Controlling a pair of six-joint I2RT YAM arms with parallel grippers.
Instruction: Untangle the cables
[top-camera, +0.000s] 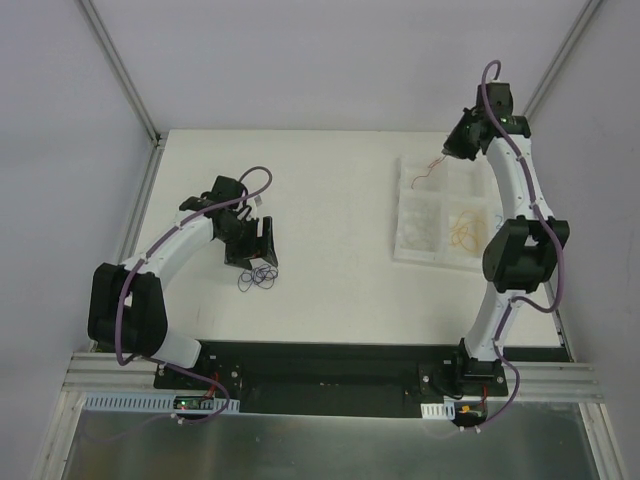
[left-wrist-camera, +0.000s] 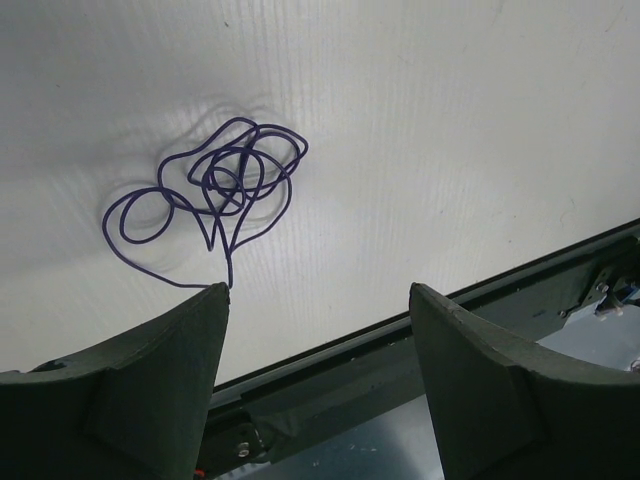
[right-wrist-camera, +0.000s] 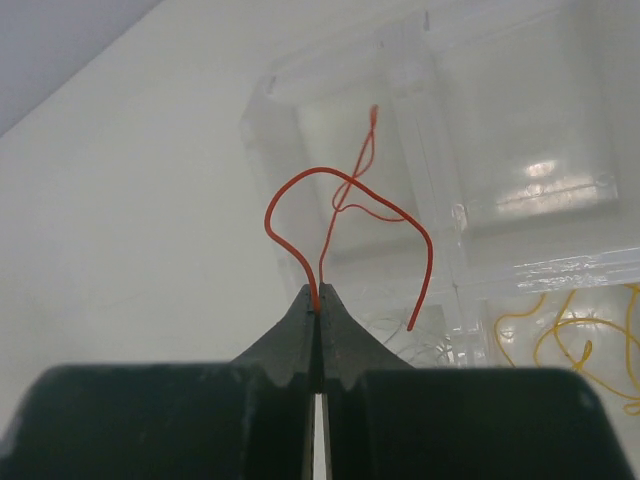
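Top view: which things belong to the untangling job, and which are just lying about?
Job: red cable, pinched by right gripper; blue tangle near open left gripper; yellow cables in clear tray.
Just there: thick purple arm cables; metal rail.

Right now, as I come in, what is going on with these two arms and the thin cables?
The right tool is shut on a red cable and holds it up over a clear tray at the far right of the table. Yellow cables lie in one of its compartments. The left tool is open, low over the table, with a tangled blue-purple cable lying just ahead of it, not gripped.
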